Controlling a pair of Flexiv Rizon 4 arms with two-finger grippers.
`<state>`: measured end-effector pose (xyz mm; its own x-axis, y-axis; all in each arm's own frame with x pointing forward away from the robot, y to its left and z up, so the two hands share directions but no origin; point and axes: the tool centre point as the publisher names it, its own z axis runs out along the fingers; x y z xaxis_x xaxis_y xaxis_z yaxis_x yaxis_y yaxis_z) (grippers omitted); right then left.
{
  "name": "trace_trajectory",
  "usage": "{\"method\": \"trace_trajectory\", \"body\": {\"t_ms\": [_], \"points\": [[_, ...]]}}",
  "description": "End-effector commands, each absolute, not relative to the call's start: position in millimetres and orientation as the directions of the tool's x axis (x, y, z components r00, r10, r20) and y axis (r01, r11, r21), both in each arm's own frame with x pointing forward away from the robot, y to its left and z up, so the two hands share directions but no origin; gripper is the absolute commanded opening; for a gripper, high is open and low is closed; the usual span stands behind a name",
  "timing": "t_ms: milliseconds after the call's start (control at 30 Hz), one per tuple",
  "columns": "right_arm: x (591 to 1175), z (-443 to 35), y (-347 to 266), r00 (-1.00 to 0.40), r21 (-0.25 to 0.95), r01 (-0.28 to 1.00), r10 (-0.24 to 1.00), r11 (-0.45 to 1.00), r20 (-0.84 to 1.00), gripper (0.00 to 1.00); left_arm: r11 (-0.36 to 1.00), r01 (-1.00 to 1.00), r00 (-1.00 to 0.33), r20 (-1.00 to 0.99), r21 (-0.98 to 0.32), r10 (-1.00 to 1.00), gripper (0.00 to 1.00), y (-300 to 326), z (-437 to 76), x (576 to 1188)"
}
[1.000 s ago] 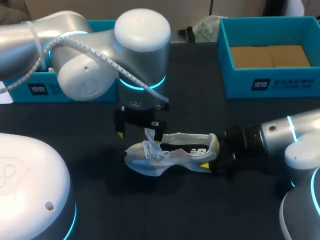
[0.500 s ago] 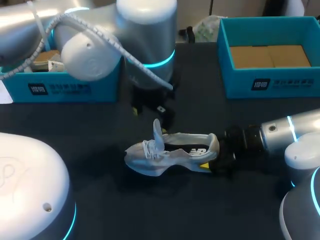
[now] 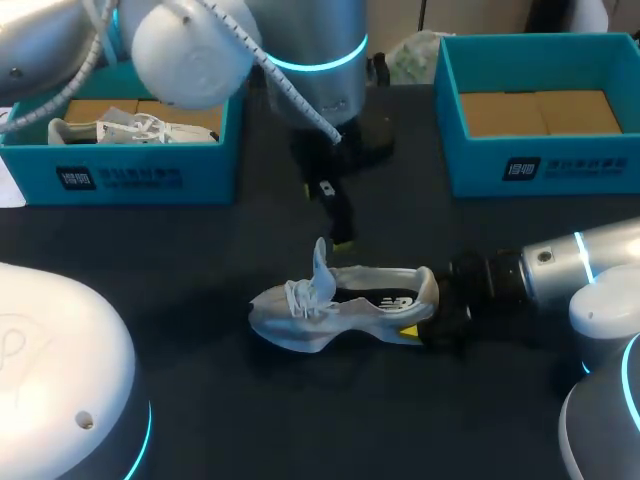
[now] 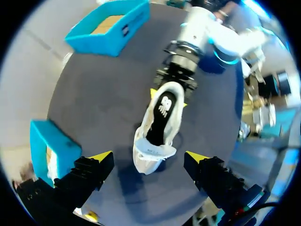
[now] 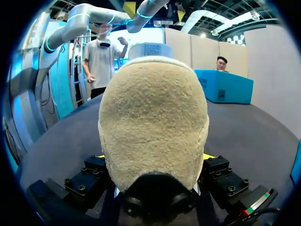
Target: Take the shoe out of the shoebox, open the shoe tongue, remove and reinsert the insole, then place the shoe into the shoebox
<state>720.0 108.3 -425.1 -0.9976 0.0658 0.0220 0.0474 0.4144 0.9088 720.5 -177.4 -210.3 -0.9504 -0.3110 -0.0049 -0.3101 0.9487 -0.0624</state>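
A white-grey shoe (image 3: 335, 300) lies on its sole on the black table, its tongue (image 3: 320, 264) standing up. My right gripper (image 3: 428, 318) is shut on the shoe's heel; in the right wrist view the beige heel (image 5: 153, 122) fills the space between the fingers of the gripper (image 5: 154, 157). My left gripper (image 3: 338, 232) hangs open just behind the shoe, touching nothing. From the left wrist view the shoe (image 4: 160, 120) lies below the wide-open left gripper (image 4: 148, 156), with the right gripper (image 4: 169, 94) at its heel.
A blue shoebox (image 3: 140, 175) at the back left holds a second white shoe (image 3: 130, 130). Another blue shoebox (image 3: 540, 165) at the back right shows a bare cardboard floor. My left arm's shoulder (image 3: 50, 390) bulks over the front left.
My left arm has risen and drawn back from the shoe toward the far side, leaving the tongue upright and uncovering the left box. The right arm and the shoe stayed put.
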Motion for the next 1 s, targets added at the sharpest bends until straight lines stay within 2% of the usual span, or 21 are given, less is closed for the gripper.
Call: {"method": "trace_trajectory", "body": {"t_ms": [33, 67, 200, 333, 667, 1000], "points": [[721.5, -427.8, 110.8, -0.998, 0.907, 0.049, 0.066, 0.418, 0.023, 0.0, 0.994, -0.084, -0.996, 0.003, -0.068, -0.084, 0.2, -192.4, -209.4, 720.0], [721.5, -427.8, 110.8, -0.998, 0.907, 0.049, 0.066, 0.418, 0.023, 0.0, 0.993, -0.076, -0.997, -0.003, -0.091, -0.076, 0.0, -194.0, -208.7, 718.6], [721.5, -427.8, 110.8, -0.998, 0.907, 0.049, 0.066, 0.418, 0.023, 0.0, 0.985, -0.034, -0.999, 0.004, -0.17, -0.034, 0.0, -202.4, -208.9, 716.9], [721.5, -427.8, 110.8, -0.998, 0.907, 0.049, 0.066, 0.418, 0.023, 0.0, 0.968, -0.074, -0.996, 0.062, -0.241, -0.061, 0.0, -218.8, -215.3, 716.6], [721.5, -427.8, 110.8, -0.998, 0.907, 0.049, 0.066, 0.418, 0.023, 0.0, 0.986, 0.049, -0.993, 0.095, -0.162, 0.065, 0.0, -244.2, -257.9, 710.3], [721.5, -427.8, 110.8, -0.998, 0.907, 0.049, 0.066, 0.418, 0.023, 0.0, 0.992, 0.076, -0.979, 0.184, -0.099, 0.093, 0.0, -253.1, -300.7, 715.8]]}}
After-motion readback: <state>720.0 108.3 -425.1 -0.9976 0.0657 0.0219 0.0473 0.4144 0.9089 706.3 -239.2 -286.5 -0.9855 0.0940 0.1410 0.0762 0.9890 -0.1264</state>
